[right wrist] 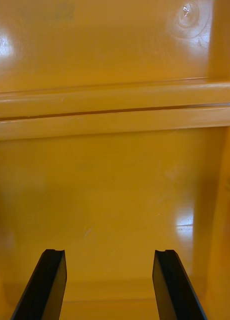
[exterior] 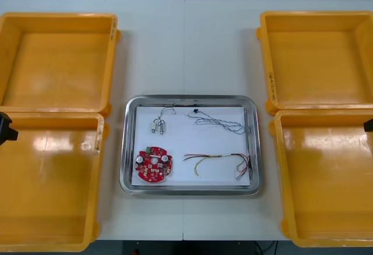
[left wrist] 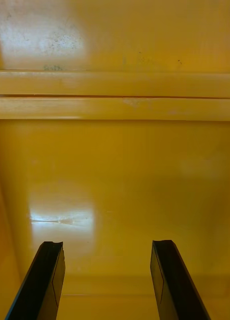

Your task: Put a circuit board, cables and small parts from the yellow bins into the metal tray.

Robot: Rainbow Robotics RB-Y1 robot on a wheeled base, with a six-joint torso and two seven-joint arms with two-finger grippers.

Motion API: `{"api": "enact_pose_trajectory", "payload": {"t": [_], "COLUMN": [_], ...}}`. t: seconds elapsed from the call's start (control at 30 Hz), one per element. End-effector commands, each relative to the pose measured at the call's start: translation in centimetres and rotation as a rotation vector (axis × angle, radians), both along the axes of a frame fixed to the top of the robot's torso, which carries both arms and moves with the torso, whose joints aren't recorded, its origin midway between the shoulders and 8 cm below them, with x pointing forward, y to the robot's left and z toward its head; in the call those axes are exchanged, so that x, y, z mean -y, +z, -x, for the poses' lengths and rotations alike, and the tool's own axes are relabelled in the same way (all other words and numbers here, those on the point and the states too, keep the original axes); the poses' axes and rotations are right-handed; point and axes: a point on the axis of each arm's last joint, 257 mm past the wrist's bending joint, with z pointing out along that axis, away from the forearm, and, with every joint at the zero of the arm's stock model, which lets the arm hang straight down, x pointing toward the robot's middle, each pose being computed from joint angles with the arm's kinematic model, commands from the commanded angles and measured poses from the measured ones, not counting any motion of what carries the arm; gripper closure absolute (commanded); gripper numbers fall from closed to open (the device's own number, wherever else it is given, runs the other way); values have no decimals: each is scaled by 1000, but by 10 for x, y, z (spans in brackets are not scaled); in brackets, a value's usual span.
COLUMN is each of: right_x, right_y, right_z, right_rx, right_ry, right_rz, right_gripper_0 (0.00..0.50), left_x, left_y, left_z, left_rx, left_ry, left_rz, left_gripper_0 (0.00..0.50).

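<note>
Four bins (exterior: 58, 63) look bare. The board (exterior: 152, 164), cables (exterior: 218, 123) and small parts (exterior: 158, 126) all lie in the tray (exterior: 189, 99), so the job looks done. The left gripper (left wrist: 106, 245) and right gripper (right wrist: 109, 252) hang with jaws wide, holding nothing, each over a near bin, out of the way.

Probably a lab, yellow bins (exterior: 58, 63), metal tray (exterior: 254, 150), light table (exterior: 186, 51)
</note>
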Motion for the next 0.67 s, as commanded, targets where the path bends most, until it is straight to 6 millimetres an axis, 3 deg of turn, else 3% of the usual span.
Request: {"api": "enact_pose_trajectory", "payload": {"t": [0.03,0.67], "right_x": [2,2], "right_y": [7,7], "right_z": [2,2], "right_rx": [5,5], "right_ry": [17,17], "right_rz": [35,35], "right_gripper_0": [0,0], "left_x": [-8,-8], "left_y": [14,14], "left_z": [1,1], "left_rx": [35,35], "left_ry": [-54,-54], "left_rz": [-49,-49], "left_gripper_0": [0,0]}}
